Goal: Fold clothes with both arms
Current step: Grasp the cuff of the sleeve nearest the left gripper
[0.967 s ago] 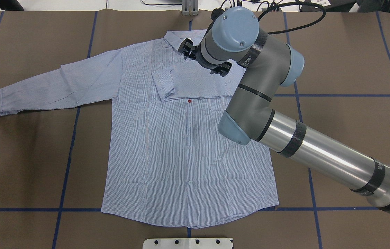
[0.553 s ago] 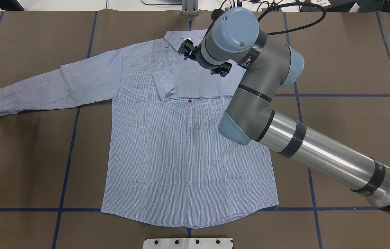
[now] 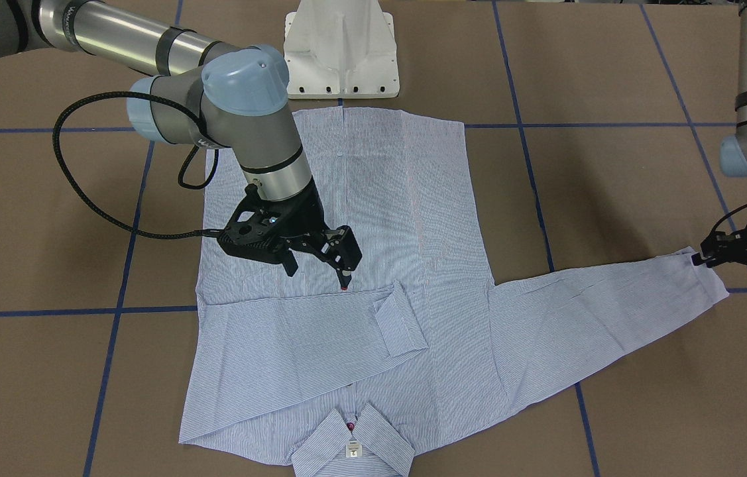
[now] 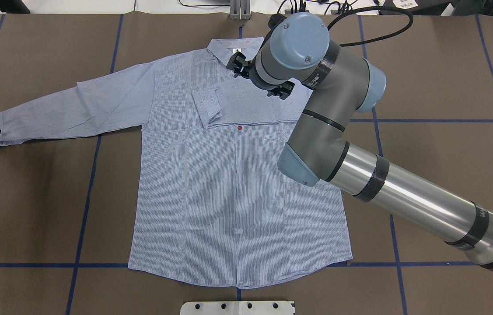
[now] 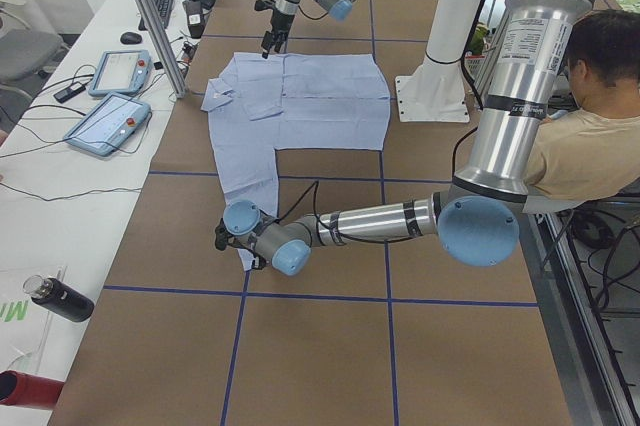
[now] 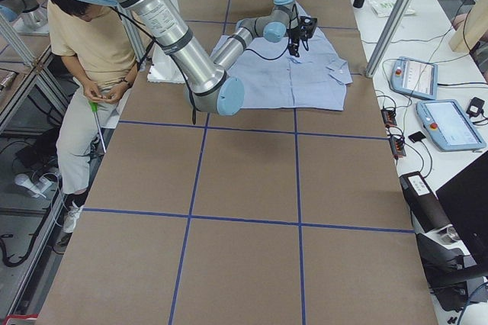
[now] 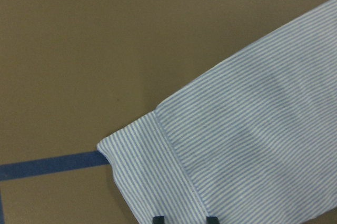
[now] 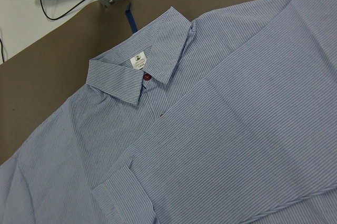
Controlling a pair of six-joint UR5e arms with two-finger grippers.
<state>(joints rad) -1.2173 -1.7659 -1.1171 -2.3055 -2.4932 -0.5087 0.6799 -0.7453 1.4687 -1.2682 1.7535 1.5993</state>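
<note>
The step in hand looks to be the second sleeve. Your left end effector (image 3: 704,257) sits at the cuff (image 7: 152,176) of the outstretched sleeve (image 4: 67,109). In its wrist view two dark tips just show at the bottom edge with striped cloth by them, but I cannot tell whether they have closed on it. Make sure you have both layers of the cuff before you lift. Raise it only enough to clear the tabletop (image 4: 447,175), then carry it across the chest so the crease falls at the shoulder seam, level with the folded sleeve (image 3: 293,338). Your right end effector (image 3: 318,265) hangs over the shirt front with its fingers apart, holding nothing. Move it aside, or use it to pin the shoulder, so the incoming sleeve does not catch on it.

The shirt (image 4: 229,197) lies flat and face up in the middle of the tabletop, buttoned. Its collar (image 3: 353,444) points away from the robot. It is light blue with fine white stripes, a white neck label (image 3: 351,451) and a red button (image 4: 239,127) below the folded sleeve. The cloth looks thin and limp, with a few soft creases.
</note>
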